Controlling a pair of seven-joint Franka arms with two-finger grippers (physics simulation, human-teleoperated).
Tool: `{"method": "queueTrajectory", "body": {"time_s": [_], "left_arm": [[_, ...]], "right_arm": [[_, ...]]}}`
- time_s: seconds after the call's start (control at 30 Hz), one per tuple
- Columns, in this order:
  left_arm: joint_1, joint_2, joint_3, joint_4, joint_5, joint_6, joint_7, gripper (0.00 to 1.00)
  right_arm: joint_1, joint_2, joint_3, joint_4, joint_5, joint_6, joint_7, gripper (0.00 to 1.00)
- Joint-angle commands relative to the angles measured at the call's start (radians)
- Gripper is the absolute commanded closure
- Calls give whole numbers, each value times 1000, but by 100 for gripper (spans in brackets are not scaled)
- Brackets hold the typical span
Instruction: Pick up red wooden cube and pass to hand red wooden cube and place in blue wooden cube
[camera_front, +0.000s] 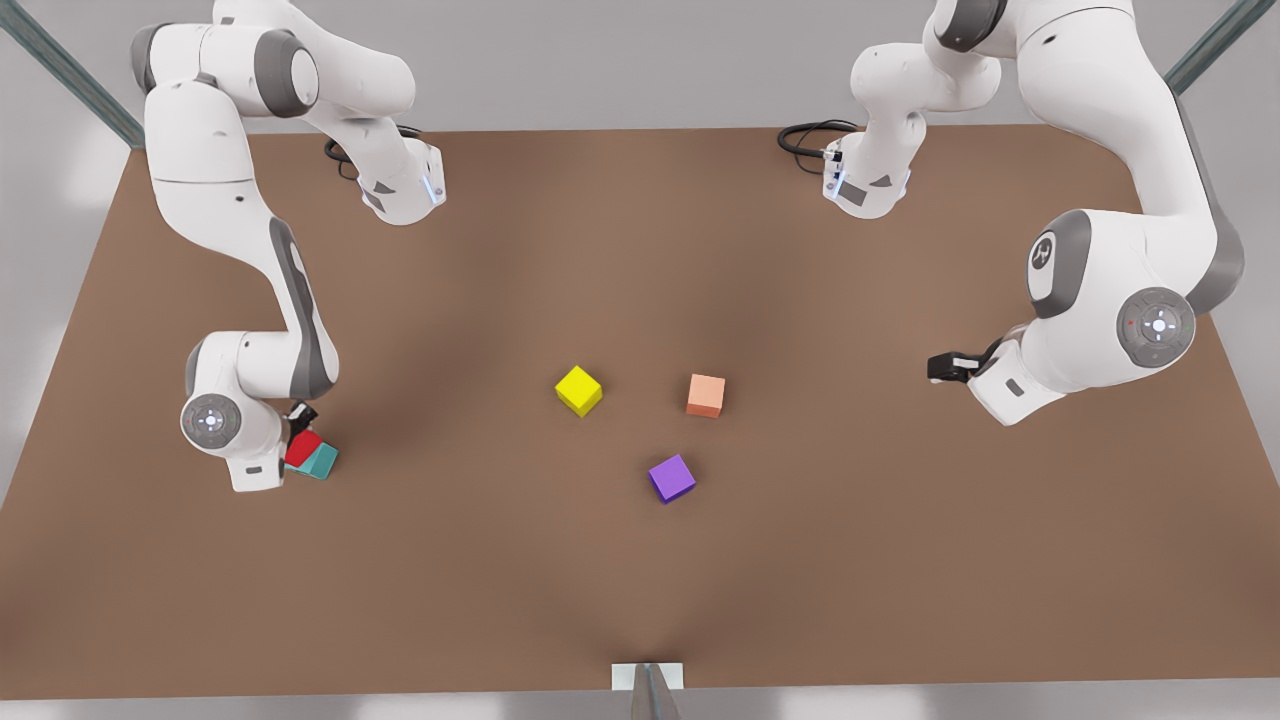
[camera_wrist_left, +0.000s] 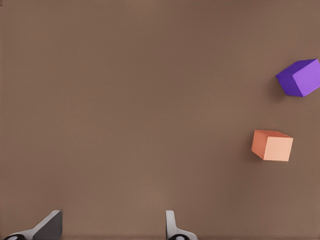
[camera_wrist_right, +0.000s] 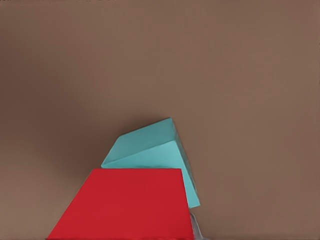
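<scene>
The right gripper (camera_front: 297, 425), on the arm at the front view's left, is clamped on the red wooden cube (camera_front: 303, 447), a plain, matte, bright red block with sharp edges. The cube hangs tilted, one corner pointing down, directly over and against the blue wooden cube (camera_front: 322, 461), a teal block of the same size lying askew on the brown table (camera_front: 640, 560). In the right wrist view the red cube (camera_wrist_right: 125, 205) overlaps the teal one (camera_wrist_right: 150, 152).

The left gripper (camera_front: 940, 366), at the front view's right, waits with fingers (camera_wrist_left: 172, 225) spread apart, empty. Beyond it lie a salmon cube (camera_wrist_left: 272, 145) and a purple cube (camera_wrist_left: 300, 77); a yellow cube (camera_front: 578, 390) sits farther off.
</scene>
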Motion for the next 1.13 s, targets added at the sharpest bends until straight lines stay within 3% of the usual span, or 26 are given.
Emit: {"method": "queueTrajectory", "body": {"time_s": [0.0, 0.37, 0.5, 0.6, 0.73, 0.87, 1.1], "left_arm": [[0, -1, 0, 0, 0, -2, -20, 0], [2, 0, 0, 2, 2, 1, -20, 0], [5, 0, 0, 0, -3, -5, -20, 0], [5, 0, 0, 0, -3, -5, -20, 0], [5, 0, 0, 0, -1, -5, -21, 0], [5, 0, 0, 0, -1, -5, -21, 0], [6, 6, 0, 0, -1, -7, -20, 0]], "right_arm": [[-1, 3, 0, 1, -2, 26, 166, 0], [6, -12, 3, 19, -4, 13, 177, 0], [11, -86, 24, 22, 81, -46, 177, 0], [23, -92, 28, 125, 217, -205, 292, 0], [49, -94, 31, 321, 271, -519, 875, 0], [42, -287, 20, 371, 257, -678, 914, 0], [37, -336, 15, 363, 250, -708, 915, 0]]}}
